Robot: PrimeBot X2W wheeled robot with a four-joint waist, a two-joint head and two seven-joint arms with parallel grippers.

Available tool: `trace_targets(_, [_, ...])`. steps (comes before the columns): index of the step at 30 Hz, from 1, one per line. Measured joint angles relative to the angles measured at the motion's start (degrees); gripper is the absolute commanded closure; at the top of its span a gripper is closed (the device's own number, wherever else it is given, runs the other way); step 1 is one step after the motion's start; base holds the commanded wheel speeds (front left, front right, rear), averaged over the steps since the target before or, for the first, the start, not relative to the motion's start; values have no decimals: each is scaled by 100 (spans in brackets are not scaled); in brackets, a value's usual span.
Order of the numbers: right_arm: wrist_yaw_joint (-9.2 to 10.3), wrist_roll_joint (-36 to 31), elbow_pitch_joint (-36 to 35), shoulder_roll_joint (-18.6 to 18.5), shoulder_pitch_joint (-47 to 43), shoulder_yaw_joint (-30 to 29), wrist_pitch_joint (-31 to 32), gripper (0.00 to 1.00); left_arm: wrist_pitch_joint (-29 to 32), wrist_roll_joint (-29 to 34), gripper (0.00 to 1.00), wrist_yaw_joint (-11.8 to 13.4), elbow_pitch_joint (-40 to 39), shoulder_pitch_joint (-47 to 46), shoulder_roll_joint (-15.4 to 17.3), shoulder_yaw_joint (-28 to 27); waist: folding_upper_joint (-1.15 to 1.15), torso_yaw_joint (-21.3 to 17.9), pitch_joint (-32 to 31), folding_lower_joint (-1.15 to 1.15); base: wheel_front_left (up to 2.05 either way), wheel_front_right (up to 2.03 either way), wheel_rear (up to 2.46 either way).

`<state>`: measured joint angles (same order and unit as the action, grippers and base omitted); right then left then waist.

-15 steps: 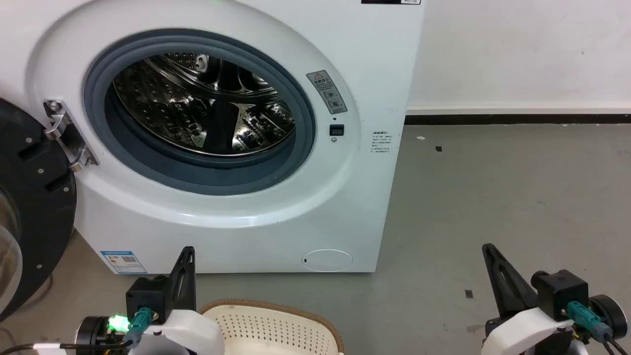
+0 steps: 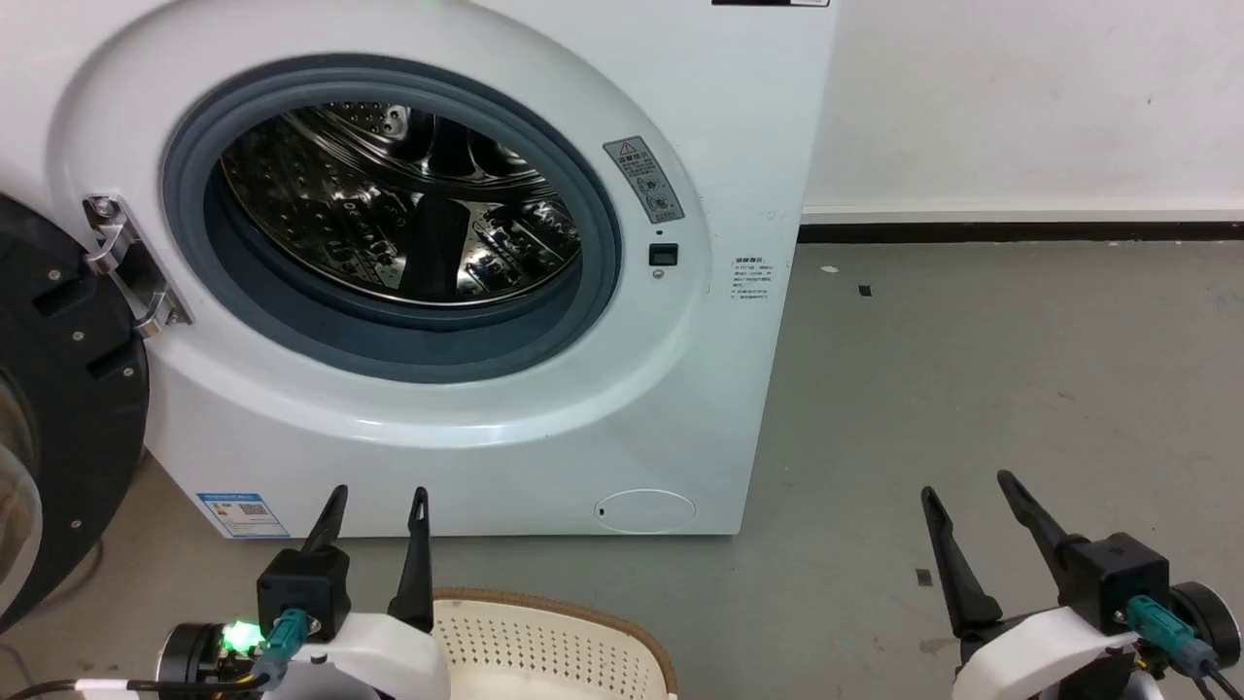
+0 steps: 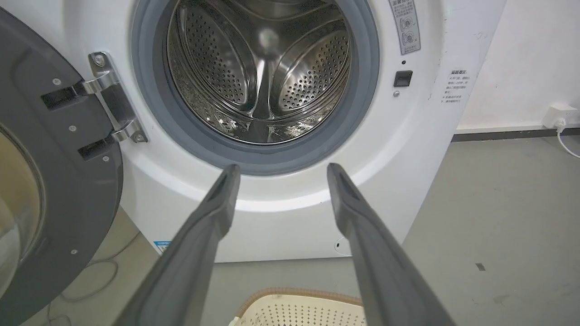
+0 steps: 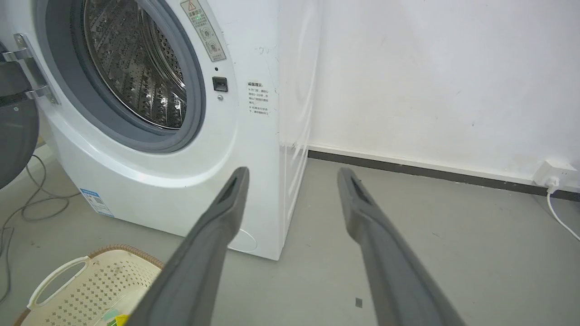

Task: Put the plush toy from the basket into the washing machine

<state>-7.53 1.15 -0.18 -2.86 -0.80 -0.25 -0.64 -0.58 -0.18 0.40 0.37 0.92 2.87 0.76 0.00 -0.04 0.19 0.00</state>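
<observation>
The white washing machine (image 2: 680, 389) stands ahead with its round black door (image 2: 68, 389) swung open to the left and its steel drum (image 2: 389, 204) bare inside. The cream basket (image 2: 544, 642) sits on the floor in front of it, partly cut off at the bottom edge. A small yellow bit (image 4: 119, 319) lies in the basket (image 4: 95, 280); I cannot tell whether it is the plush toy. My left gripper (image 2: 377, 493) is open beside the basket's left end, empty, and points at the drum (image 3: 263, 77). My right gripper (image 2: 967, 484) is open and empty over the floor.
Grey floor (image 2: 972, 369) stretches to the right of the machine up to a white wall. Loose cables (image 4: 27, 199) lie on the floor by the door. A wall socket (image 4: 555, 174) with a white cord sits at the far right.
Each gripper showed as a single dark blade half a second ago. Both now show two fingers spread apart. The basket and the machine have stayed put.
</observation>
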Motion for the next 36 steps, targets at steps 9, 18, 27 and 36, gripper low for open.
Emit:
trace_targets(9, [0, 96, -13, 0, -1, -65, -101, 0, -108, -102, 0, 44, 69, -1, 0, 80, 0, -19, 78, 0, 0, 0, 0])
trace_targets(18, [0, 202, -52, 0, -1, -118, -208, 0, -210, -164, 0, 44, 301, -7, -1, 198, 0, -57, 221, 0, 0, 0, 0])
trace_targets(27, [0, 277, -98, 0, 2, -138, -322, 0, -310, -255, 0, 42, 620, -192, -1, 274, 0, -120, 436, 0, 0, 0, 0])
trace_targets(36, [0, 388, -219, 0, 77, -152, -459, 0, -461, -265, 0, -7, 1249, -467, 1, 347, 0, -247, 793, 0, 0, 0, 0])
